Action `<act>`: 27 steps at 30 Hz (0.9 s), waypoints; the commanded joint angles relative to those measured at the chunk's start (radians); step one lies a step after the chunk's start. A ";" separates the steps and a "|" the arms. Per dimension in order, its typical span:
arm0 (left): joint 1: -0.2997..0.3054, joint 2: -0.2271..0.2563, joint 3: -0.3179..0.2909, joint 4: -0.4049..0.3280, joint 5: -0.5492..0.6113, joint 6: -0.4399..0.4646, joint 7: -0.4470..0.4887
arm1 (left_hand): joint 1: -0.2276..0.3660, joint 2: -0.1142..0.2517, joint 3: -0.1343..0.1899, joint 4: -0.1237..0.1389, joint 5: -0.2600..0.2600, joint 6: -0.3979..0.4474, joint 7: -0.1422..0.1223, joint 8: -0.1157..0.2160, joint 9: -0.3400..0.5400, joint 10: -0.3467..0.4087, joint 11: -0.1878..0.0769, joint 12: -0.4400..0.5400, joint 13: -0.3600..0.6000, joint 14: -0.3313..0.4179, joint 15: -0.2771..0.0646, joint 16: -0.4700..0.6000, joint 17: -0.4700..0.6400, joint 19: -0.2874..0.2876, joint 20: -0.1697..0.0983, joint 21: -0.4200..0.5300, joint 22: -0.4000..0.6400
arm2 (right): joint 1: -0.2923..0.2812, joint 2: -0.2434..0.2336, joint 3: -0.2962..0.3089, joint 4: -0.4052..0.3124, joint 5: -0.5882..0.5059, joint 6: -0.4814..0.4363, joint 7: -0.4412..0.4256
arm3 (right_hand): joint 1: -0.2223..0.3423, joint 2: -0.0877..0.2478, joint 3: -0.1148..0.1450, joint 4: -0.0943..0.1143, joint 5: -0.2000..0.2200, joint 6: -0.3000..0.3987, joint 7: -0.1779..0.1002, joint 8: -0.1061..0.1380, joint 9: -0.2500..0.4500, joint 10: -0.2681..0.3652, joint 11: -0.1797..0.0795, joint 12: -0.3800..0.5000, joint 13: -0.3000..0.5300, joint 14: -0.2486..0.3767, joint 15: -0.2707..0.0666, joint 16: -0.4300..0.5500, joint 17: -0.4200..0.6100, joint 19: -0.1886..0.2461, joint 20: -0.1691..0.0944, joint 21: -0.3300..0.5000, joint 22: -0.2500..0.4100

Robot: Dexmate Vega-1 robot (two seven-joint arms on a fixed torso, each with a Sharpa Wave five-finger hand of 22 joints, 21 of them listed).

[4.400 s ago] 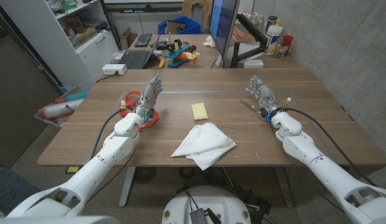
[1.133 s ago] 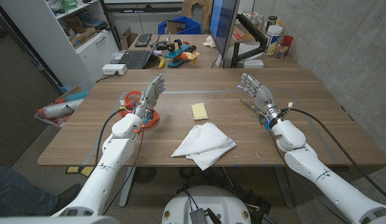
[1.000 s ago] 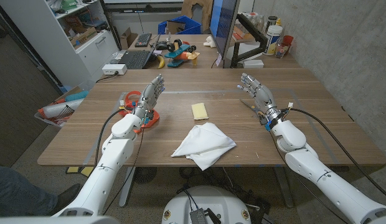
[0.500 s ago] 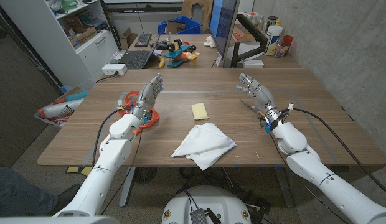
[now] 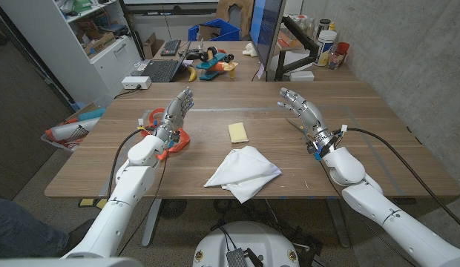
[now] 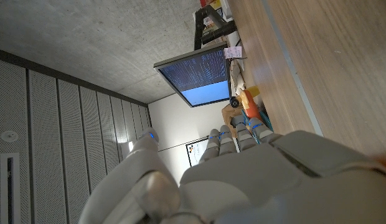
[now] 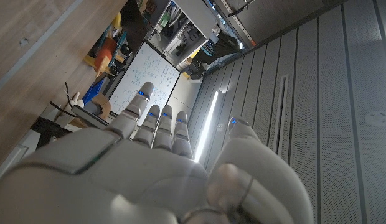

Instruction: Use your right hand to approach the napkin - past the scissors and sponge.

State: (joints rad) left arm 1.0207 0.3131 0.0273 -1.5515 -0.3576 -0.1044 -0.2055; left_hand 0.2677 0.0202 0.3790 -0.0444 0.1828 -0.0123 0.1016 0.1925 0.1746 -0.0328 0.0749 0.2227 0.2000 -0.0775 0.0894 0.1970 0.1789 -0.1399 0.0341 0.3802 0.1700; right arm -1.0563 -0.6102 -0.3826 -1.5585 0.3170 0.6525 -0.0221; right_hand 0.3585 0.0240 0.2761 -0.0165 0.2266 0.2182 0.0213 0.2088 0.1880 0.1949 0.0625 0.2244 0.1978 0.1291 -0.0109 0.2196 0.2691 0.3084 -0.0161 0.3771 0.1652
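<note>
- Overall, in the head view, the approach is judged barely begun: the right hand (image 5: 303,115) is raised above the table's (image 5: 378,141) right side, fingers extended and apart, nothing held, and it is well apart from the napkin (image 5: 242,173).
- The white napkin is seen lying crumpled near the table's front edge, about midway between the two arms; it is touched by neither hand.
- A yellow sponge (image 5: 238,132) is seen just behind the napkin, and a dark scissors-like tool (image 5: 297,124) lies on the wood under the right hand's fingers; its exact form cannot be told.
- What is left, as a judgement: the right hand has to be carried toward the table's middle and front, past the scissors and the sponge, down to the napkin.
- The left hand (image 5: 176,114) is held upright, fingers straight and released, over an orange-handled object (image 5: 173,141) on the left side.
- In the left wrist view, the palm side of the left hand (image 6: 243,180) is shown with fingers straight, nothing grasped, beside the table's wood.
- In the right wrist view, the right hand (image 7: 149,168) is shown from the palm side, fingers extended together, nothing gripped; the wood is seen at one corner.
</note>
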 commanded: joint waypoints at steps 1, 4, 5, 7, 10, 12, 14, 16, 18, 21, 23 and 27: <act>-0.010 0.006 0.001 0.012 -0.010 -0.005 -0.018 | 0.000 0.010 0.001 -0.006 0.000 0.005 0.001 -0.003 0.005 0.001 -0.005 -0.002 0.000 0.004 0.003 -0.003 0.004 -0.003 0.006 -0.001 0.003 | -0.019 -0.012 -0.007 -0.044 -0.102 0.000 -0.050 | -0.007 -0.004 0.005 -0.007 0.007 0.009 0.000 0.007 0.005 0.013 0.001 0.006 0.002 0.011 0.001 0.003 0.001 0.013 0.001 -0.002 0.002; -0.020 0.004 0.004 0.024 -0.010 -0.007 -0.025 | 0.000 0.010 0.001 -0.006 0.000 0.005 0.001 -0.003 0.005 0.002 -0.005 -0.002 0.000 0.004 0.003 -0.003 0.004 -0.002 0.006 -0.003 0.003 | -0.020 -0.015 -0.008 -0.052 -0.128 -0.002 -0.061 | -0.007 -0.004 0.005 -0.007 0.007 0.011 -0.001 0.007 0.005 0.015 0.000 0.006 0.002 0.011 0.001 0.002 0.000 0.014 -0.001 -0.003 0.002; -0.023 0.004 0.005 0.028 -0.009 -0.008 -0.026 | 0.000 0.010 0.001 -0.006 0.000 0.006 0.001 -0.003 0.004 0.002 -0.004 -0.002 0.000 0.004 0.003 -0.003 0.004 -0.002 0.007 -0.003 0.003 | -0.019 -0.016 -0.008 -0.053 -0.138 0.000 -0.064 | -0.007 -0.004 0.005 -0.007 0.008 0.011 -0.002 0.007 0.005 0.015 0.000 0.006 0.002 0.011 0.001 0.002 -0.001 0.014 -0.001 -0.004 0.002; -0.030 0.002 0.007 0.034 -0.009 -0.010 -0.030 | 0.000 0.011 0.001 -0.006 0.000 0.006 0.000 -0.003 0.004 0.003 -0.004 -0.002 -0.001 0.004 0.002 -0.003 0.004 -0.003 0.008 -0.005 0.003 | -0.019 -0.017 -0.009 -0.058 -0.152 -0.001 -0.070 | -0.007 -0.004 0.005 -0.008 0.008 0.012 -0.002 0.007 0.005 0.016 -0.001 0.006 0.002 0.012 0.001 0.002 -0.001 0.015 -0.001 -0.005 0.002; -0.038 0.001 0.009 0.041 -0.007 -0.012 -0.034 | -0.001 0.011 0.000 -0.007 0.000 0.006 0.001 -0.003 0.004 0.002 -0.004 -0.003 -0.001 0.004 0.003 -0.004 0.004 -0.003 0.008 -0.007 0.003 | -0.019 -0.018 -0.011 -0.064 -0.170 -0.002 -0.078 | -0.006 -0.004 0.005 -0.009 0.009 0.013 -0.002 0.007 0.005 0.019 -0.003 0.006 0.002 0.012 0.000 0.002 -0.002 0.015 -0.001 -0.006 0.002; -0.042 0.000 0.009 0.046 -0.006 -0.014 -0.037 | -0.001 0.011 0.000 -0.007 0.000 0.007 0.000 -0.003 0.004 0.002 -0.004 -0.003 -0.001 0.004 0.002 -0.004 0.004 -0.002 0.009 -0.008 0.003 | -0.018 -0.020 -0.013 -0.065 -0.186 0.000 -0.082 | -0.006 -0.003 0.005 -0.009 0.009 0.013 -0.003 0.007 0.005 0.020 -0.003 0.006 0.002 0.012 0.000 0.002 -0.003 0.016 -0.001 -0.007 0.002; -0.045 -0.001 0.009 0.049 -0.005 -0.013 -0.037 | -0.001 0.012 0.000 -0.008 0.000 0.007 0.000 -0.003 0.004 0.002 -0.004 -0.003 -0.001 0.004 0.002 -0.004 0.004 -0.002 0.008 -0.010 0.003 | -0.016 -0.021 -0.014 -0.065 -0.201 0.002 -0.087 | -0.006 -0.003 0.005 -0.009 0.010 0.013 -0.004 0.006 0.005 0.021 -0.004 0.006 0.002 0.012 0.000 0.002 -0.003 0.016 -0.001 -0.008 0.002; -0.049 -0.002 0.009 0.053 -0.004 -0.013 -0.037 | -0.002 0.012 0.000 -0.008 0.000 0.007 -0.002 -0.003 0.004 0.003 -0.005 -0.003 -0.001 0.004 0.001 -0.004 0.004 -0.001 0.008 -0.012 0.003 | -0.014 -0.022 -0.016 -0.064 -0.215 0.007 -0.091 | -0.006 -0.004 0.005 -0.010 0.011 0.014 -0.005 0.006 0.005 0.021 -0.004 0.005 0.002 0.012 0.000 0.001 -0.004 0.016 -0.001 -0.009 0.002; -0.051 -0.003 0.009 0.054 -0.002 -0.012 -0.036 | -0.002 0.012 -0.001 -0.008 0.000 0.007 -0.001 -0.003 0.004 0.002 -0.004 -0.003 -0.001 0.004 0.002 -0.004 0.004 -0.001 0.009 -0.013 0.003 | -0.012 -0.024 -0.018 -0.064 -0.228 0.011 -0.091 | -0.006 -0.004 0.005 -0.010 0.011 0.014 -0.005 0.006 0.005 0.022 -0.003 0.005 0.002 0.012 -0.001 0.001 -0.005 0.017 -0.001 -0.010 0.002; -0.054 -0.004 0.008 0.056 -0.002 -0.008 -0.037 | -0.002 0.013 -0.001 -0.009 0.000 0.007 -0.001 -0.003 0.004 0.003 -0.004 -0.003 -0.001 0.004 0.003 -0.004 0.004 -0.001 0.009 -0.015 0.003 | -0.008 -0.025 -0.023 -0.061 -0.242 0.018 -0.092 | -0.006 -0.004 0.005 -0.011 0.012 0.015 -0.006 0.006 0.005 0.025 -0.003 0.006 0.002 0.013 -0.001 0.000 -0.006 0.018 -0.001 -0.012 0.002; -0.058 -0.003 0.008 0.059 -0.003 -0.003 -0.041 | -0.003 0.013 -0.001 -0.009 0.000 0.008 -0.001 -0.003 0.004 0.004 -0.006 -0.003 -0.001 0.004 0.002 -0.004 0.004 0.000 0.010 -0.016 0.003 | -0.004 -0.021 -0.025 -0.052 -0.256 0.032 -0.098 | -0.006 -0.003 0.005 -0.012 0.013 0.022 -0.010 0.008 0.005 0.029 -0.006 0.006 0.002 0.015 -0.003 0.001 -0.007 0.020 -0.001 -0.014 0.002; -0.063 -0.003 0.006 0.058 -0.001 0.000 -0.042 | -0.003 0.014 -0.002 -0.010 0.000 0.008 -0.002 -0.003 0.004 0.004 -0.006 -0.003 -0.001 0.004 0.002 -0.004 0.004 0.000 0.011 -0.019 0.003 | 0.000 -0.015 -0.028 -0.043 -0.273 0.048 -0.107 | -0.006 -0.003 0.005 -0.014 0.015 0.029 -0.012 0.009 0.005 0.037 -0.013 0.007 0.002 0.020 -0.007 0.002 -0.009 0.024 -0.001 -0.017 0.002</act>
State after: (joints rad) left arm 0.9740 0.3118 0.0344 -1.5032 -0.3629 -0.1135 -0.2390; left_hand 0.2624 0.0255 0.3749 -0.0484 0.1827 -0.0088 0.0981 0.1924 0.1745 -0.0292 0.0713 0.2227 0.2001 -0.0775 0.0894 0.1969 0.1789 -0.1358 0.0381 0.3657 0.1698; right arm -1.0692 -0.6306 -0.3998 -1.6161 0.1046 0.6678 -0.1069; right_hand 0.3586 0.0240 0.2762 -0.0250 0.2346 0.2360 0.0107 0.2088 0.1880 0.2164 0.0516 0.2244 0.1977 0.1366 -0.0183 0.2196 0.2598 0.3226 -0.0160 0.3656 0.1652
